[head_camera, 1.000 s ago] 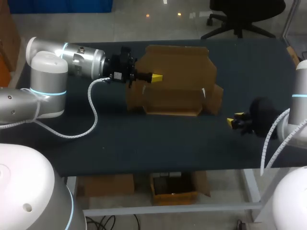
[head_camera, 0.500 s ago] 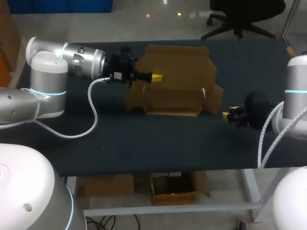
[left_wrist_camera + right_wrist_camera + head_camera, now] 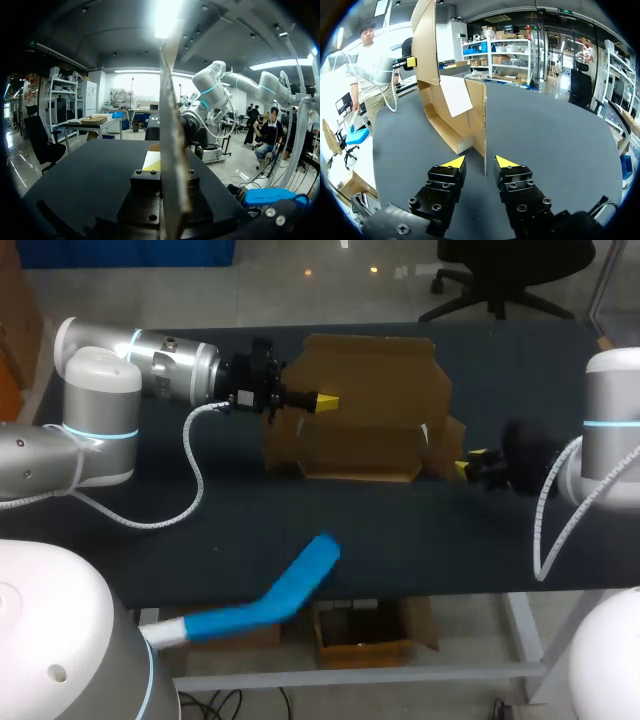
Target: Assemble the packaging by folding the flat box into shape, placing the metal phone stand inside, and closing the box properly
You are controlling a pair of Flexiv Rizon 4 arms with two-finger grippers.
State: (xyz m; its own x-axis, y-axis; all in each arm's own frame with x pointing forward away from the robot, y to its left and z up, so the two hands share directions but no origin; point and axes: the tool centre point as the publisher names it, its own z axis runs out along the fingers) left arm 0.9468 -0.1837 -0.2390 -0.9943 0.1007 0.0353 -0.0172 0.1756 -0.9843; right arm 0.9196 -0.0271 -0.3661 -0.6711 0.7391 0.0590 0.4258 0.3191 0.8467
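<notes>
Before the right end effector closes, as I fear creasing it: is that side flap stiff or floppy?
Probably fairly stiff: the side flap stands upright unsupported. Likely light and hinging easily at its fold, so a push may swing it.

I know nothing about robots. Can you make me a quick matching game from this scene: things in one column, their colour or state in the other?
Things:
1. left end effector
2. right end effector
3. cardboard box
4. table

States:
A. dark, flat surface
B. open, a cardboard edge between its fingers
C. shut on upright cardboard
D. brown, partly folded

Pairs: 1-C, 2-B, 3-D, 4-A
</notes>
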